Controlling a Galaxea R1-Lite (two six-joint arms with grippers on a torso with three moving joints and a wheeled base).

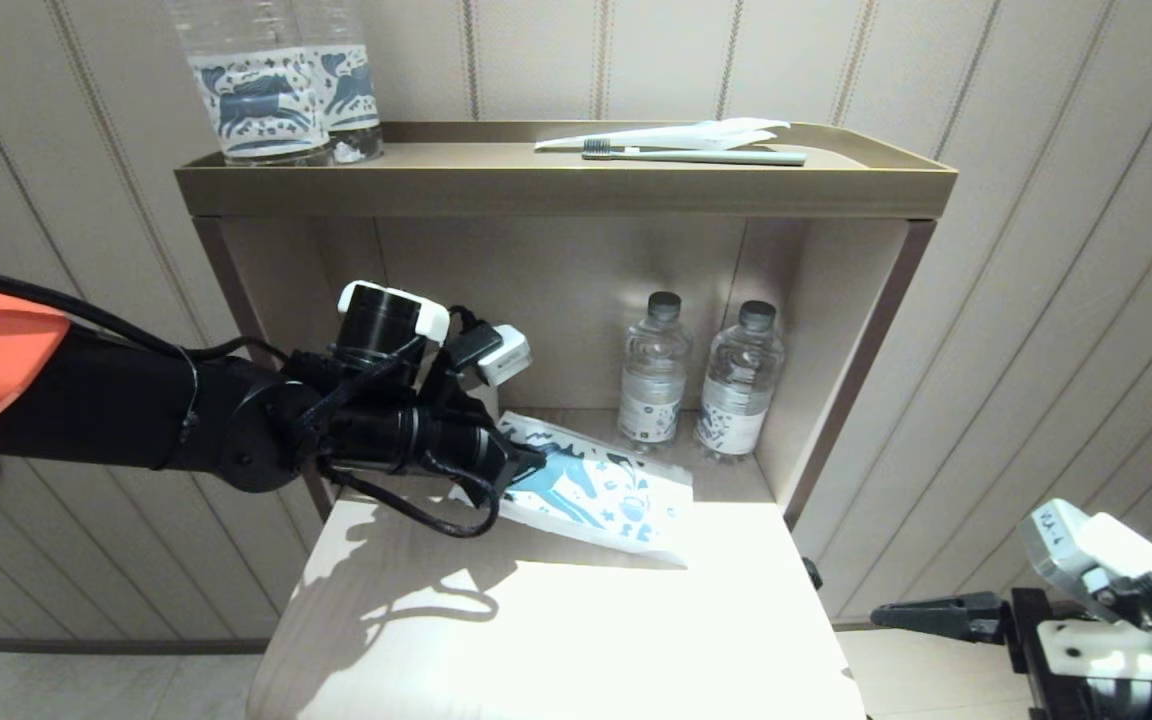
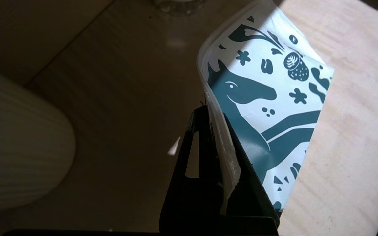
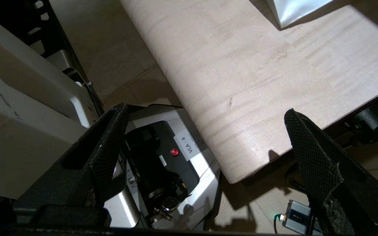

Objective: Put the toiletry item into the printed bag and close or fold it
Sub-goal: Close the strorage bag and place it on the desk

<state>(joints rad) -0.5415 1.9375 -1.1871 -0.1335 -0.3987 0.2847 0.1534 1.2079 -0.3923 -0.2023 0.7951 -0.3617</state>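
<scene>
Pale wooden shelf unit with brass-coloured tray top.
Flat white horse-printed zip pouch on the lower board; behind the pouch, two clear capped water bottles; above, two horse-labelled clear bottles, grey-green toothbrush.

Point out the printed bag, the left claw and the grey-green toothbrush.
printed bag (image 1: 626, 500): head view, its printed face.
left claw (image 2: 220, 147): left wrist view, fingertips pinching the bag's edge.
grey-green toothbrush (image 1: 716, 156): head view, mid-handle.

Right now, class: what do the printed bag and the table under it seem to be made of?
Printed bag: probably thin glossy plastic film; it curls and shines where the left gripper pinches it. Table: pale wood or wood-look laminate, matte, with visible grain streaks.
</scene>
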